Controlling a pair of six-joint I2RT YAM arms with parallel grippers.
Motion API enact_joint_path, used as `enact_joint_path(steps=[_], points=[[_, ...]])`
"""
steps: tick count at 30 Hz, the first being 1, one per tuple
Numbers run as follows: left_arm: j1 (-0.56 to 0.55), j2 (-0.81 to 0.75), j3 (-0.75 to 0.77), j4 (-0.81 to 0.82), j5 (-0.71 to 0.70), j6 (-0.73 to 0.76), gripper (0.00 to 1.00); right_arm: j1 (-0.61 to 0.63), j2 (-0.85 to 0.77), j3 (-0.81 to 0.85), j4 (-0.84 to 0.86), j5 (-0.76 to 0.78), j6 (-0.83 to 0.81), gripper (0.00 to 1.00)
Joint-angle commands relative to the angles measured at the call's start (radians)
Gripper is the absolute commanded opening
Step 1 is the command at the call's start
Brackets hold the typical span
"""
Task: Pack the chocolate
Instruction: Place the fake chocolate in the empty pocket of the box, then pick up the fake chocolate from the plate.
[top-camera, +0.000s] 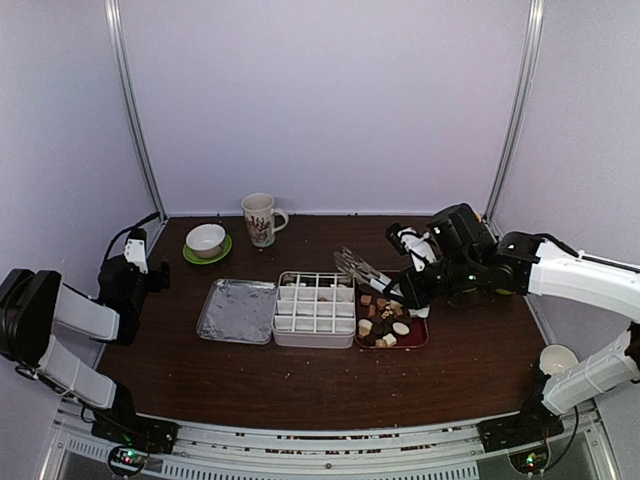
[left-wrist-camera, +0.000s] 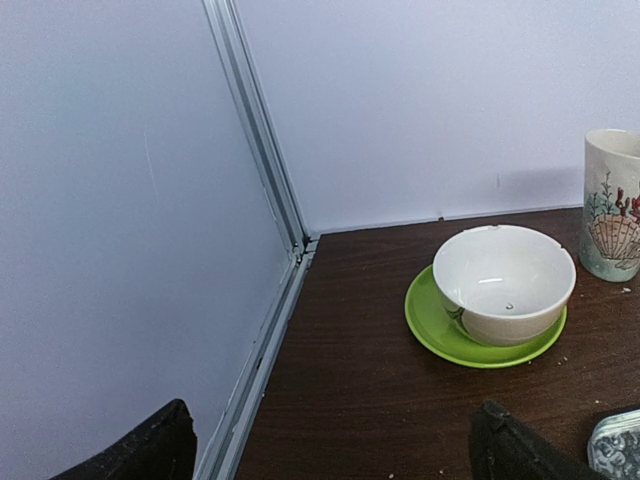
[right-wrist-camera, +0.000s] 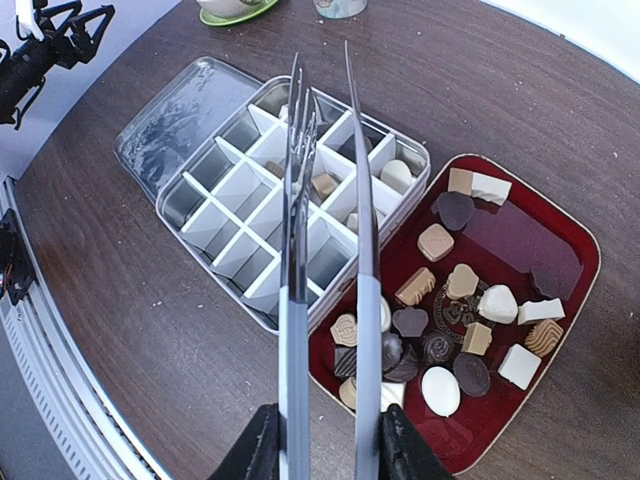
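The chocolate (right-wrist-camera: 447, 318), several small dark, tan and white pieces, lies in a dark red tray (right-wrist-camera: 560, 300), also seen in the top view (top-camera: 384, 322). A few pieces (right-wrist-camera: 323, 184) sit in cells of the white divided box (right-wrist-camera: 240, 215), which stands just left of the tray (top-camera: 315, 310). My right gripper (right-wrist-camera: 325, 452) is shut on metal tongs (right-wrist-camera: 292, 260) and holds them above the tray. The tongs' tips are apart and hold nothing. My left gripper (left-wrist-camera: 335, 450) is open and empty at the table's far left (top-camera: 140, 265).
The box's silver lid (top-camera: 238, 310) lies open to its left. A white bowl on a green saucer (left-wrist-camera: 500, 285) and a shell-pattern mug (left-wrist-camera: 612, 205) stand at the back left. A paper cup (top-camera: 557, 358) sits by the right arm. Side walls close in on both sides.
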Motion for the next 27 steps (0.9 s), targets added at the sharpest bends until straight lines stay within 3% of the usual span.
enact_joint_path(steps=[1,27], points=[[0.007,0.006,0.016,0.034,0.010,-0.008,0.98,0.000,-0.023,-0.010,0.024,0.052,-0.009,0.32],[0.008,0.006,0.015,0.033,0.010,-0.007,0.98,-0.017,-0.141,-0.084,0.014,0.110,-0.010,0.31]])
